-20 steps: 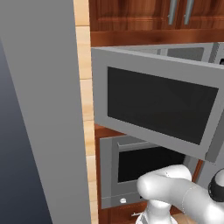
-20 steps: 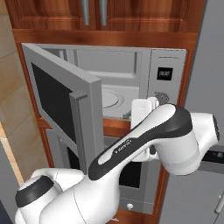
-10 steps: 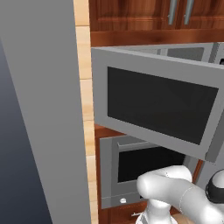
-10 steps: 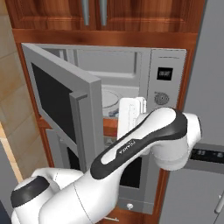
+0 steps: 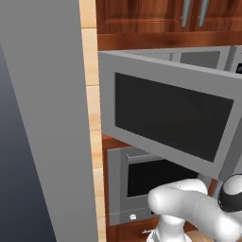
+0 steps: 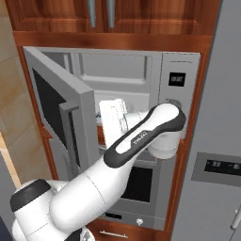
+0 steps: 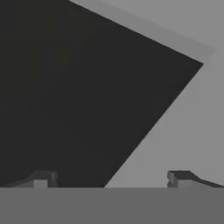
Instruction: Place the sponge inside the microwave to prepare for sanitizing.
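Light-grey and swung wide on its side hinge, the door [image 6: 59, 117] of the built-in microwave [image 6: 141, 75] is faced by the gripper [image 7: 109, 177], whose jaws are spread wide with nothing pinched between them, the door's dark window seen close ahead. The sponge cannot be made out, its whereabouts left untold. The placing appears not yet begun; pushing the door further open would be called for next.
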Robot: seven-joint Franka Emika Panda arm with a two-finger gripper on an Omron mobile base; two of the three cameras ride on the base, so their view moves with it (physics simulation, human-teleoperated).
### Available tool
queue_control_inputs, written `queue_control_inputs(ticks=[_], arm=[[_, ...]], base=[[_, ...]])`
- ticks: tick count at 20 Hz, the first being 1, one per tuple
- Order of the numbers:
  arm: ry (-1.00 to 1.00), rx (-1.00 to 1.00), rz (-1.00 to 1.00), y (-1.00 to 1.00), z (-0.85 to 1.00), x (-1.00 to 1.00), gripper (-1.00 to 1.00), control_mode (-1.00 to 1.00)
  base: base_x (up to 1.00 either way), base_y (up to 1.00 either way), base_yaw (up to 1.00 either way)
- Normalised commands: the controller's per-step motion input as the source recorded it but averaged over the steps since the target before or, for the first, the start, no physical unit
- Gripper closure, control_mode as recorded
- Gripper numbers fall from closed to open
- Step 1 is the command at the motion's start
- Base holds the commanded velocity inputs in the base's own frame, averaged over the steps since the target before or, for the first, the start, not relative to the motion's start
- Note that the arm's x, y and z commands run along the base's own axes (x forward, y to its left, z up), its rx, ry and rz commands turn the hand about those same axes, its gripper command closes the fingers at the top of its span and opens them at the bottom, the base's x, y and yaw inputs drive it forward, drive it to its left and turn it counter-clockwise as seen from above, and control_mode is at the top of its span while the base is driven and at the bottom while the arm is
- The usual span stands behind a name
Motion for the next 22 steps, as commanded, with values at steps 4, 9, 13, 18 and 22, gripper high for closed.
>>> queue_control_inputs(ticks=[4, 9, 13, 18, 22], arm=[[0.1, 0.22, 0.11, 0.78, 0.0, -0.91, -1.0, -1.0], [-0.02, 0.08, -0.05, 0.87, 0.0, -1.0, -1.0, -1.0], [-0.09, 0.0, -0.26, 1.0, -0.02, -0.85, -1.0, -1.0], [-0.14, 0.0, -0.42, 1.0, -0.04, -0.63, -1.0, -1.0], [-0.23, 0.0, -0.46, 0.95, -0.06, -0.53, -1.0, -1.0]], base=[[0.0, 0.0, 0.0], [0.0, 0.0, 0.0], [0.0, 0.0, 0.0], [0.0, 0.0, 0.0], [0.0, 0.0, 0.0]])
